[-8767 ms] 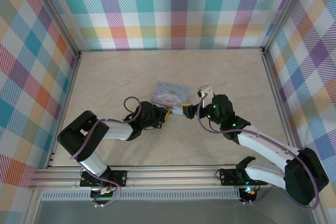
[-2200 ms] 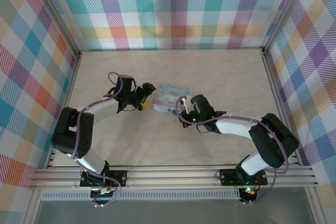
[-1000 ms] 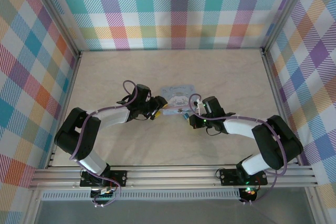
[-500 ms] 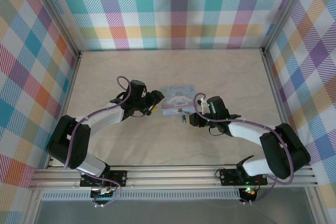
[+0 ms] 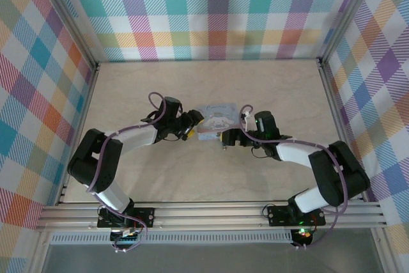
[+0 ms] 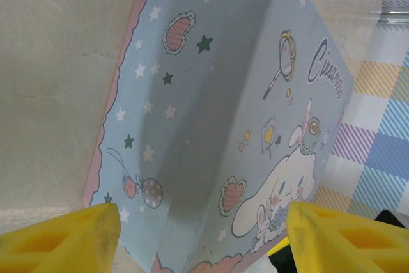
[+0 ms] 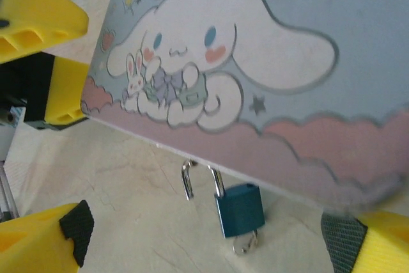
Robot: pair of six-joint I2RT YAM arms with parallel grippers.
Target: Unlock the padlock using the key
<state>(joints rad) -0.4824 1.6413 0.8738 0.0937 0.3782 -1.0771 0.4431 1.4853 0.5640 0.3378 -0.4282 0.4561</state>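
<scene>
Right claw (image 7: pixel 211 234) released, padlock (image 7: pixel 239 210) between fingers at tin (image 7: pixel 268 62) edge, likely for pickup; left claw (image 6: pixel 201 222) released, facing tin, probably bracing.

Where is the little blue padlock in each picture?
Top view: the padlock lies in the middle, at the near edge of the cartoon tin.
Right wrist view: the padlock is low in the middle, just below the tin's pink edge.
Left wrist view: the tin sits in the middle.
Shared landmark: the cartoon tin.

table (image 5: pixel 275 87): pale, marbled | on it: blue cartoon tin (image 5: pixel 216 118) | small blue padlock (image 7: pixel 239 209) at tin's edge
</scene>
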